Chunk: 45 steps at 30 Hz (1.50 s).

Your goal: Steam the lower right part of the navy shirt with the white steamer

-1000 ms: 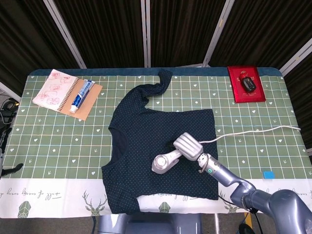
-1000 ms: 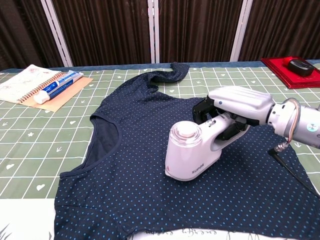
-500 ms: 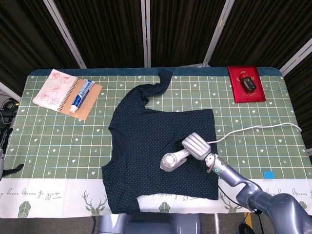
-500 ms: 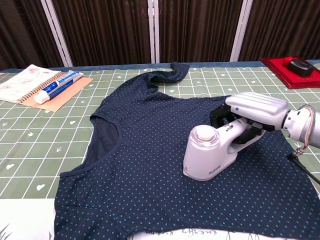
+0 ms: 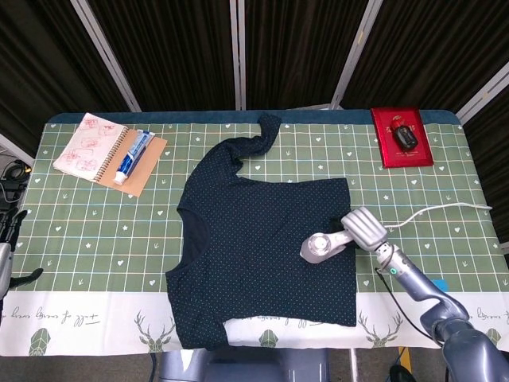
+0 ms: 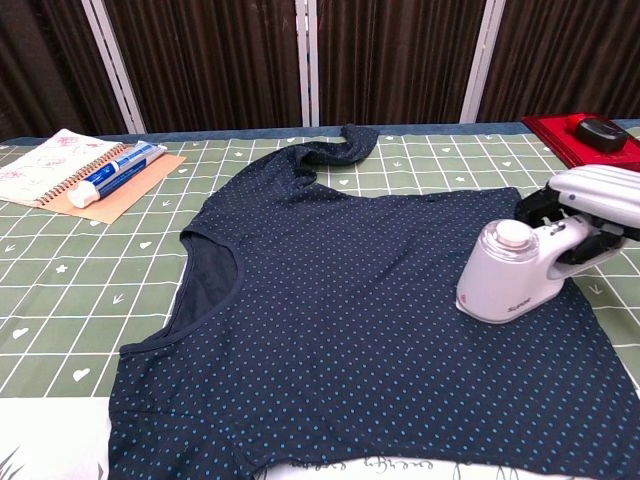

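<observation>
The navy dotted shirt (image 5: 262, 239) (image 6: 350, 310) lies flat in the middle of the table, neckline to the left. The white steamer (image 5: 322, 246) (image 6: 510, 270) rests head-down on the shirt close to its right edge. My right hand (image 5: 364, 227) (image 6: 592, 200) grips the steamer's handle from the right, fingers wrapped over it. The steamer's white cord (image 5: 433, 211) trails off to the right table edge. My left hand (image 5: 9, 227) is only just visible at the far left edge, off the table, too small to read.
A sketch notebook (image 5: 89, 147) on brown card with a toothpaste tube (image 5: 133, 155) sits at the back left. A red tray (image 5: 401, 137) holding a black mouse sits at the back right. A small blue block (image 5: 438, 285) lies near the front right corner.
My right hand has slid the steamer across the shirt to the right, from the lower middle to near the shirt's right edge. The arm has drawn back with it.
</observation>
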Each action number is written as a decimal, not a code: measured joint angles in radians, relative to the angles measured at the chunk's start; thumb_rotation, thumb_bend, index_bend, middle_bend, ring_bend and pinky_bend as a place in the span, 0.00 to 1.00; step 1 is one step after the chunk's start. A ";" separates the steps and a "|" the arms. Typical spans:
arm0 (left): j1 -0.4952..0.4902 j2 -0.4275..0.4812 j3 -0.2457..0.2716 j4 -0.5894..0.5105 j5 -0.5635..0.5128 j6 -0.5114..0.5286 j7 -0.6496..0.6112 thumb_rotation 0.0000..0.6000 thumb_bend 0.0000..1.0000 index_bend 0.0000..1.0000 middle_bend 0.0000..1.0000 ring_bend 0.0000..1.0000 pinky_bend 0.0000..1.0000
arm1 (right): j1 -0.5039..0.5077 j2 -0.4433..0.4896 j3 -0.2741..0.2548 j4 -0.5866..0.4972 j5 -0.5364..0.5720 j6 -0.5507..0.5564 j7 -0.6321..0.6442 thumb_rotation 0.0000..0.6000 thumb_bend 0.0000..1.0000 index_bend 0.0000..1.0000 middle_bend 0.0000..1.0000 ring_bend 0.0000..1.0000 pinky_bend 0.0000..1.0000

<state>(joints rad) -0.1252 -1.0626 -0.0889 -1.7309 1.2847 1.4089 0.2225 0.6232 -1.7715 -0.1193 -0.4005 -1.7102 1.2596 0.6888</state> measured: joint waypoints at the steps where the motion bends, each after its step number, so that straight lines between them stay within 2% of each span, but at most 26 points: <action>1: 0.000 0.000 0.000 -0.001 0.001 0.000 0.001 1.00 0.00 0.00 0.00 0.00 0.00 | -0.005 -0.001 -0.002 0.012 0.001 0.000 0.013 1.00 0.80 0.80 0.72 0.76 1.00; 9: 0.000 0.000 0.003 -0.005 0.007 0.001 0.000 1.00 0.00 0.00 0.00 0.00 0.00 | -0.019 -0.034 -0.034 0.066 -0.025 0.010 0.066 1.00 0.81 0.80 0.72 0.76 1.00; 16: 0.000 0.003 0.003 -0.005 0.006 0.001 -0.005 1.00 0.00 0.00 0.00 0.00 0.00 | -0.014 -0.056 -0.042 0.050 -0.042 0.047 0.068 1.00 0.82 0.80 0.72 0.76 1.00; 29: 0.001 0.007 0.002 -0.005 0.006 0.001 -0.013 1.00 0.00 0.00 0.00 0.00 0.00 | 0.004 -0.075 -0.073 -0.045 -0.103 0.136 -0.026 1.00 0.81 0.80 0.72 0.76 1.00; 37: 0.001 0.008 0.002 -0.004 0.006 0.002 -0.015 1.00 0.00 0.00 0.00 0.00 0.00 | 0.023 -0.058 -0.109 -0.167 -0.167 0.173 -0.149 1.00 0.82 0.80 0.72 0.76 1.00; 41: 0.001 0.008 0.002 -0.004 0.007 0.003 -0.014 1.00 0.00 0.00 0.00 0.00 0.00 | 0.029 -0.049 -0.116 -0.195 -0.185 0.182 -0.215 1.00 0.81 0.80 0.72 0.76 1.00; 45: 0.001 0.007 0.003 -0.004 0.007 0.002 -0.013 1.00 0.00 0.00 0.00 0.00 0.00 | 0.028 -0.040 -0.114 -0.197 -0.183 0.179 -0.229 1.00 0.81 0.80 0.72 0.76 1.00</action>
<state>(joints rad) -0.1242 -1.0556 -0.0860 -1.7345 1.2912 1.4106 0.2091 0.6515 -1.8114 -0.2337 -0.5972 -1.8928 1.4382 0.4595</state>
